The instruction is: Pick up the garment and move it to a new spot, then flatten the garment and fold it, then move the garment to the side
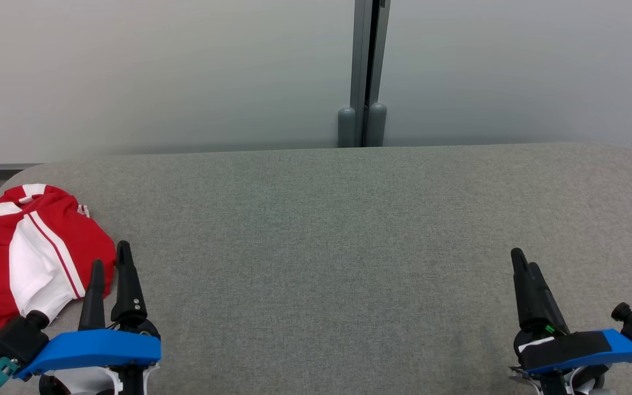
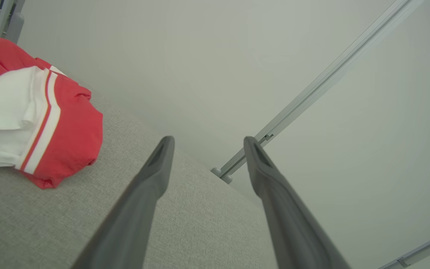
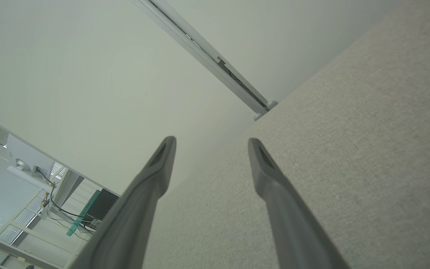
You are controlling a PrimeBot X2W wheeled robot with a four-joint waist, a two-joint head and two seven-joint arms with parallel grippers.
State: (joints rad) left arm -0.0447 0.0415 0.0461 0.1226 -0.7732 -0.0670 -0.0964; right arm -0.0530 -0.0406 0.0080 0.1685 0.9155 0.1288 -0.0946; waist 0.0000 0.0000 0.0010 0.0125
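– Across the foreground, what carries the work?
– One grey, fabric-covered bench (image 1: 316,247), rounded at its far corners, running the full width of the head view. Behind it stand pale wall panels (image 1: 157,71), joined by a grey upright post (image 1: 368,66) slightly right of centre.

– Where is the garment?
– The garment (image 1: 30,263) is red with white panels and thin stripes. It lies crumpled on the left end of the bench, toward the near side. Its left part runs off the picture. It is neither flattened nor folded.

– State of the left jaws?
– Released. Their two dark fingers (image 1: 127,285) stand apart at the near left, pointing toward the far side, with nothing between them. The garment lies just to their left. The left wrist view shows bare bench between cloth and fingers, so there is no contact.

– And the right jaws?
– Also released. Their fingers (image 1: 532,296) are at the near right, well apart from the garment. The right wrist view shows a plain gap between them and bare bench fabric beyond. They grasp nothing.
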